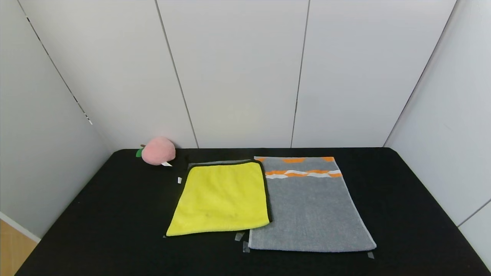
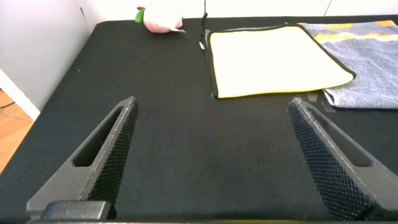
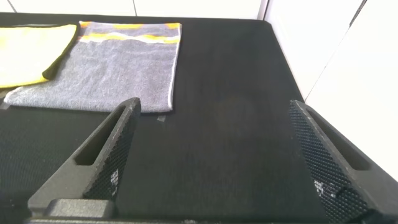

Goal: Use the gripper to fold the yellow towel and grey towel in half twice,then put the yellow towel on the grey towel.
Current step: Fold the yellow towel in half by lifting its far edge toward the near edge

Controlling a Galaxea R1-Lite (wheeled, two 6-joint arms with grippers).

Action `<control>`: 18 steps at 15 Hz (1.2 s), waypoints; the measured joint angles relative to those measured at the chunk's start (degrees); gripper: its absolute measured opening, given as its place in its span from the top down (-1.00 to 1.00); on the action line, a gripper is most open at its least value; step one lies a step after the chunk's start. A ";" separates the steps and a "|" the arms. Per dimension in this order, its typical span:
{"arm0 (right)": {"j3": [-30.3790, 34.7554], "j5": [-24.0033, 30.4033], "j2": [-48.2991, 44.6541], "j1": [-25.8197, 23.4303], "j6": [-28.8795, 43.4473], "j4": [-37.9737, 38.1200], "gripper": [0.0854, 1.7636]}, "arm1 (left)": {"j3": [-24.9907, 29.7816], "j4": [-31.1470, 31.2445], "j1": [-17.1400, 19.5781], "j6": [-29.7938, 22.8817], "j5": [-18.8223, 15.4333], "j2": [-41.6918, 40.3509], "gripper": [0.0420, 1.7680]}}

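Observation:
The yellow towel (image 1: 222, 197) lies flat on the black table, its right edge overlapping the grey towel (image 1: 312, 211), which lies flat beside it with orange and white bands at the far end. Both also show in the left wrist view, yellow (image 2: 273, 59) and grey (image 2: 367, 68), and in the right wrist view, yellow (image 3: 31, 53) and grey (image 3: 106, 68). My left gripper (image 2: 211, 134) is open and empty over bare table, near of the yellow towel. My right gripper (image 3: 214, 134) is open and empty over bare table, right of the grey towel. Neither arm shows in the head view.
A pink plush peach (image 1: 158, 151) sits at the table's far left by the wall. Small tape marks (image 1: 239, 236) lie near the towels' front edges. White walls close in the table (image 1: 96, 214) at the back and both sides.

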 joint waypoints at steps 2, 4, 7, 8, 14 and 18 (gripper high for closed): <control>0.00 0.07 0.00 0.00 -0.07 0.09 -0.94 | 0.00 0.06 0.00 -0.23 -0.06 0.00 -0.94; 0.00 0.02 0.00 0.02 -0.02 -0.10 -0.94 | 0.00 0.06 0.00 -0.15 0.02 0.00 -0.94; -3.04 1.85 0.00 0.05 2.49 -0.24 -0.94 | -1.76 -0.02 0.00 0.13 -0.39 0.00 -0.94; -4.63 3.18 0.02 0.02 2.63 0.49 -0.94 | -3.55 1.19 0.00 0.18 -1.05 0.00 -0.94; -16.26 6.94 6.72 0.17 2.68 4.90 -0.94 | -17.73 9.58 0.00 0.32 -6.46 2.58 -0.94; -27.34 7.64 19.40 0.94 2.52 5.08 -0.94 | -25.60 9.36 -0.56 0.34 -6.52 11.61 -0.94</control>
